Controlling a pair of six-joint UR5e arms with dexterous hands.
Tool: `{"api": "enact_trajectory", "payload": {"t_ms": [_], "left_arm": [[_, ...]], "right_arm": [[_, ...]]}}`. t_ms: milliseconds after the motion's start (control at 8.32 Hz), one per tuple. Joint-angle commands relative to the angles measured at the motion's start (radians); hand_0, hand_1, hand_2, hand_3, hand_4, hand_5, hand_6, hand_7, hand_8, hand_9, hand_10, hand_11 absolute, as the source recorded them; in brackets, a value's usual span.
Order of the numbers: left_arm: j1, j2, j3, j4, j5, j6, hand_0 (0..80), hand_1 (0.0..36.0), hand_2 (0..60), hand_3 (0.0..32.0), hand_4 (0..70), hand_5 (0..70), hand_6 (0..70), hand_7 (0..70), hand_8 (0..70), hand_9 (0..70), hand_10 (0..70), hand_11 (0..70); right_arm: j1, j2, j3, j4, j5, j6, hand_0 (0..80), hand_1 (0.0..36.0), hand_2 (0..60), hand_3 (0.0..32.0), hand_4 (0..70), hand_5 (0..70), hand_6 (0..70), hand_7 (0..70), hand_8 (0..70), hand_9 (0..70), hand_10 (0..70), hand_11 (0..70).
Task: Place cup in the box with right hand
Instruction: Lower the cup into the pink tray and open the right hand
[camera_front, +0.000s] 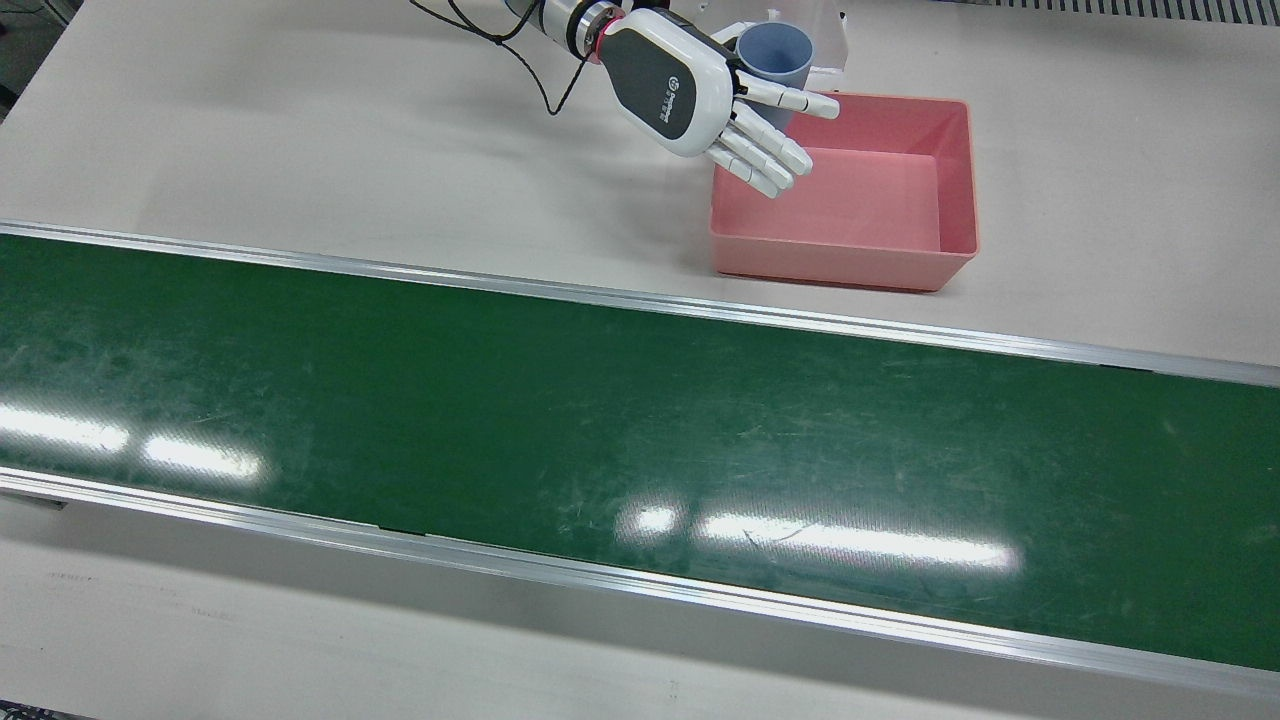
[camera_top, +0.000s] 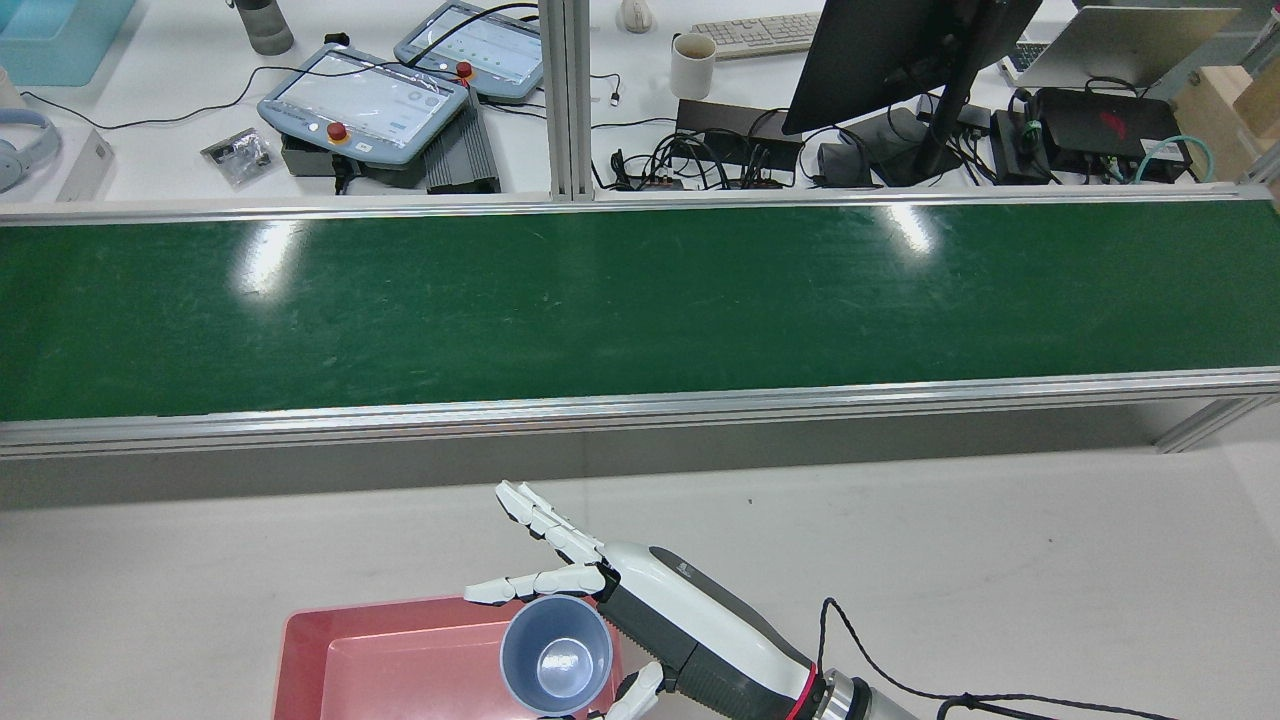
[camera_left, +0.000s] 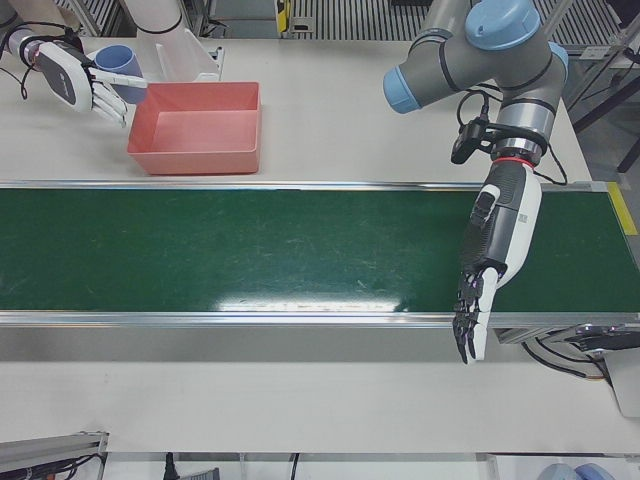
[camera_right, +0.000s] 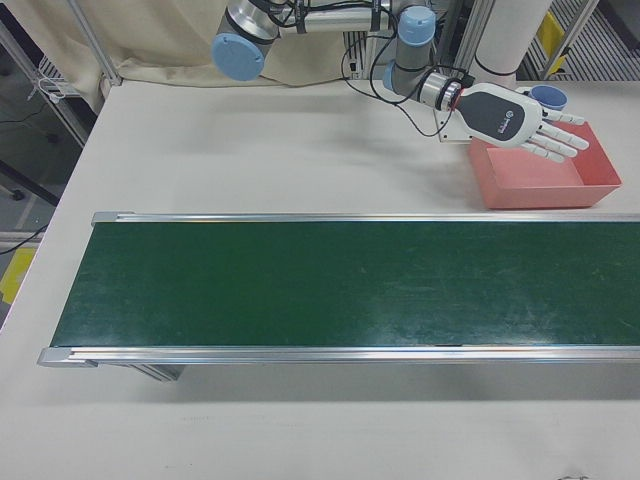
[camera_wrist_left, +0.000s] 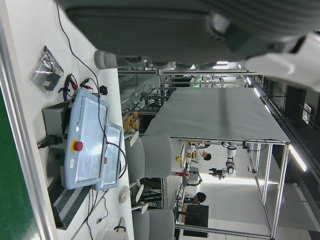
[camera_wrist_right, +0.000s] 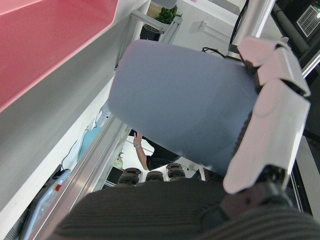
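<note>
**Cup held at box corner**

Right hand (camera_front: 690, 95) grips the blue cup (camera_front: 775, 58) between thumb and palm, other fingers extended, at the pink box's (camera_front: 925, 255) 11 o'clock corner. Left hand (camera_left: 495, 255) hangs open-fingered over the green belt (camera_front: 600, 440).

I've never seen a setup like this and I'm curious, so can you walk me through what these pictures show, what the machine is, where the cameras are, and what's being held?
These are two robot arms at a table, each ending in a mechanical hand. Four fixed cameras watch from the front and rear; two more ride on the hands. A green conveyor belt runs across the table, beside a pink box. The right hand appears to hold a blue cup upright above the box's edge, fingers spread. The left hand hangs open over the belt, holding nothing.
</note>
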Motion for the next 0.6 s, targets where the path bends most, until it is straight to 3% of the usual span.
{"api": "enact_trajectory", "payload": {"t_ms": [0,361,481], "left_arm": [[0.0,0.0,0.0,0.0,0.0,0.002,0.0,0.0,0.0,0.0,0.0,0.0,0.0,0.0,0.0,0.0,0.0,0.0],[0.0,0.0,0.0,0.0,0.0,0.0,0.0,0.0,0.0,0.0,0.0,0.0,0.0,0.0,0.0,0.0,0.0,0.0],[0.0,0.0,0.0,0.0,0.0,0.0,0.0,0.0,0.0,0.0,0.0,0.0,0.0,0.0,0.0,0.0,0.0,0.0]], "right_arm": [[0.0,0.0,0.0,0.0,0.0,0.001,48.6,18.2,30.5,0.0,10.4,5.4,3.3,6.1,0.0,0.0,2.2,5.4],[-0.002,-0.002,-0.002,0.0,0.0,0.004,48.5,18.1,30.4,0.0,10.3,5.6,3.8,8.0,0.0,0.3,2.9,6.4],[-0.005,-0.011,-0.002,0.002,0.0,0.005,48.4,18.1,29.4,0.8,6.5,5.7,3.3,8.4,0.0,1.2,3.2,6.7]]}}
